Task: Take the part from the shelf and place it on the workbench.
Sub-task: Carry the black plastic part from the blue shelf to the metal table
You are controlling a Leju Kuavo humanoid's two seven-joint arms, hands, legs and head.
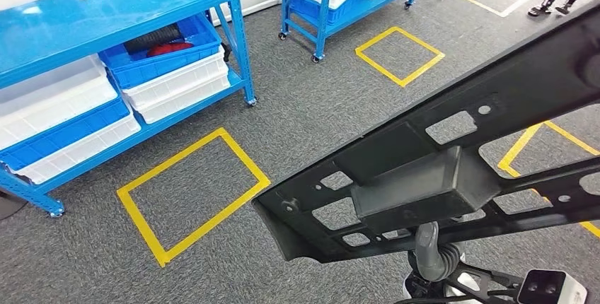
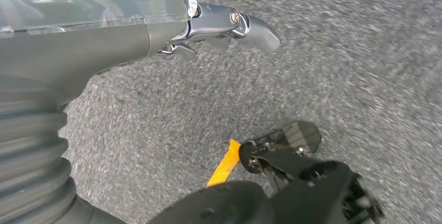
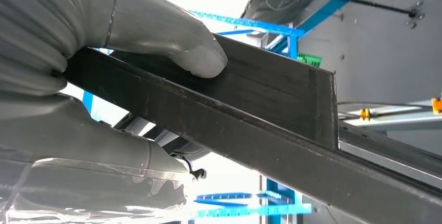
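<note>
Grey floor (image 1: 311,117) — one part (image 1: 424,170), right hand (image 3: 78,78).

A warehouse or factory floor: blue steel shelving racks (image 1: 85,71) at upper left hold white and blue plastic bins (image 1: 166,56), and yellow tape squares (image 1: 191,191) mark bays on the grey carpet (image 1: 304,113).

Your right hand (image 3: 104,78) grips black part (image 1: 439,170): thumb (image 3: 172,47) pressed flat on one face, other fingers wrapped beneath opposite edge. In head view, part held up, raised across right side, hand under it. Your left hand (image 2: 208,26) hangs over carpet, holds nothing, fingers slightly curled, apart.
</note>
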